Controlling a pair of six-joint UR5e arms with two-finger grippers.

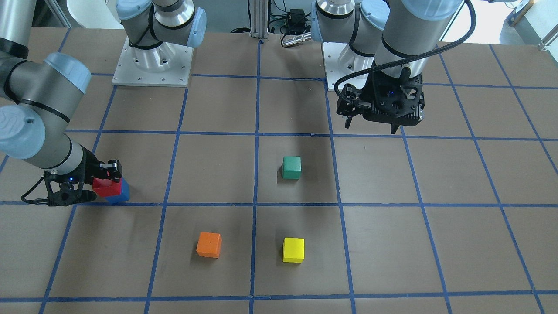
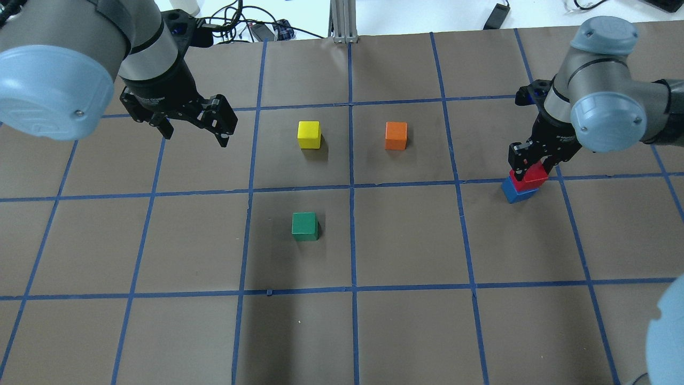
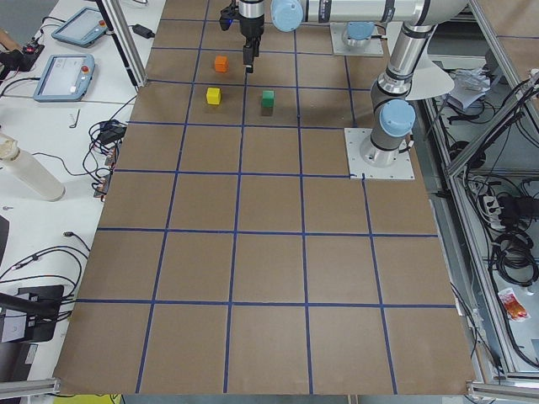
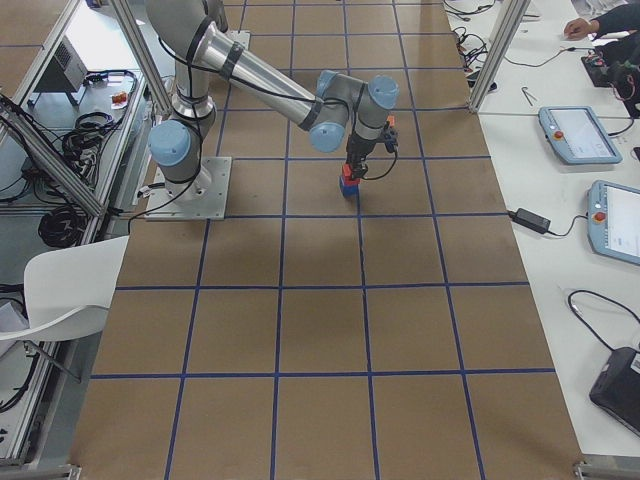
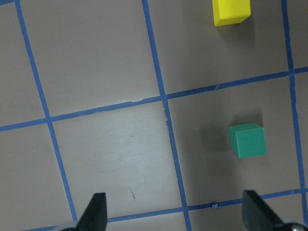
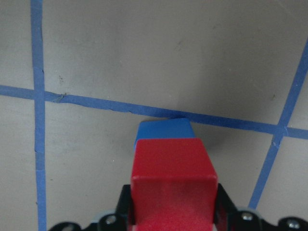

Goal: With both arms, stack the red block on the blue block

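Frame left: right gripper (image 1: 109, 175) opens around red block (image 1: 104, 186), which we judge light and rigid, over blue block (image 1: 120, 194); left gripper (image 1: 371, 127) wide.

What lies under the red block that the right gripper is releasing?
The blue block sits directly under the red block, slightly offset, so one edge shows. The right gripper is opening around the red block. Most of the blue top is covered, so contact cannot be confirmed.

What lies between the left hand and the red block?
Overhead view: a matte yellow cube and a matte orange cube lie between left hand and matte red block.
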